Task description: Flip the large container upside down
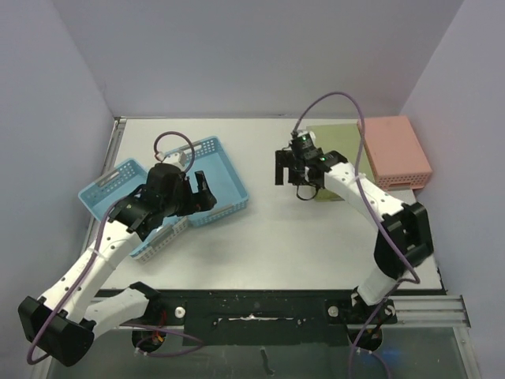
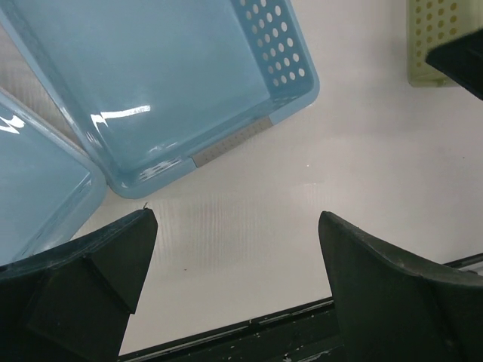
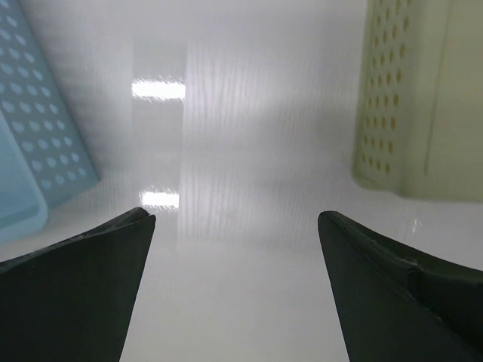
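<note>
Open room: the table (image 1: 292, 237) is bare from centre to 6 o'clock.
Large container (image 1: 225, 170): blue, at 10 o'clock, mouth up, beside a smaller blue basket (image 1: 106, 189).
Hidden: the left arm covers the ground between the two baskets, so contact cannot be told.
Left gripper (image 1: 201, 192): wide, empty, at the container's near rim.
Right gripper (image 1: 284, 167): wide, empty, beside the green container (image 1: 341, 142).

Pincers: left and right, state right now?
Left pincer: open, holding nothing.
Right pincer: open, holding nothing.

Pale blue, hole-dotted large container (image 1: 229, 174)
</note>
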`<state>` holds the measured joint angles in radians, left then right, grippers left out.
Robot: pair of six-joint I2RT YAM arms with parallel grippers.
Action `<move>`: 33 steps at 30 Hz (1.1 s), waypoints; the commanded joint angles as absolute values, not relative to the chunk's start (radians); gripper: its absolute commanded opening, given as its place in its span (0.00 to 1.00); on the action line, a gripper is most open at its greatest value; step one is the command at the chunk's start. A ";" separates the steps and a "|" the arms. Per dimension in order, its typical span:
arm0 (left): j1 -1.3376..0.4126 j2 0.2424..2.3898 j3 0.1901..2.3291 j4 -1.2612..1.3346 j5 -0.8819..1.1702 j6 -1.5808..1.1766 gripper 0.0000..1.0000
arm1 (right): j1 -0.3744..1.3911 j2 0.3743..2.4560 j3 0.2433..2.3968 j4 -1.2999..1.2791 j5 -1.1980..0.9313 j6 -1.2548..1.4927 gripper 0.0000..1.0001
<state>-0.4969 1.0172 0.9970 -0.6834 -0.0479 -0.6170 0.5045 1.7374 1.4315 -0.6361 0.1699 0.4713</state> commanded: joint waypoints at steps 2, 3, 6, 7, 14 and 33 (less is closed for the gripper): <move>-0.507 1.089 1.028 -0.618 -0.073 -0.600 0.90 | 0.467 1.542 1.181 -0.572 0.212 0.580 0.96; -0.508 1.101 1.032 -0.612 -0.075 -0.601 0.90 | 0.462 1.519 1.148 -0.564 0.210 0.592 0.96; -0.509 1.134 1.044 -0.591 -0.075 -0.604 0.90 | 0.431 1.501 1.089 -0.506 0.198 0.596 0.96; -0.509 1.141 1.048 -0.586 -0.073 -0.604 0.90 | 0.417 1.519 1.092 -0.496 0.198 0.590 0.96; -0.516 1.170 1.074 -0.568 -0.059 -0.627 0.90 | 0.322 1.746 1.300 -0.460 0.209 0.491 0.96; -0.578 1.429 1.234 -0.471 -0.184 -0.633 0.90 | 0.449 1.282 0.956 -0.555 0.173 0.641 0.97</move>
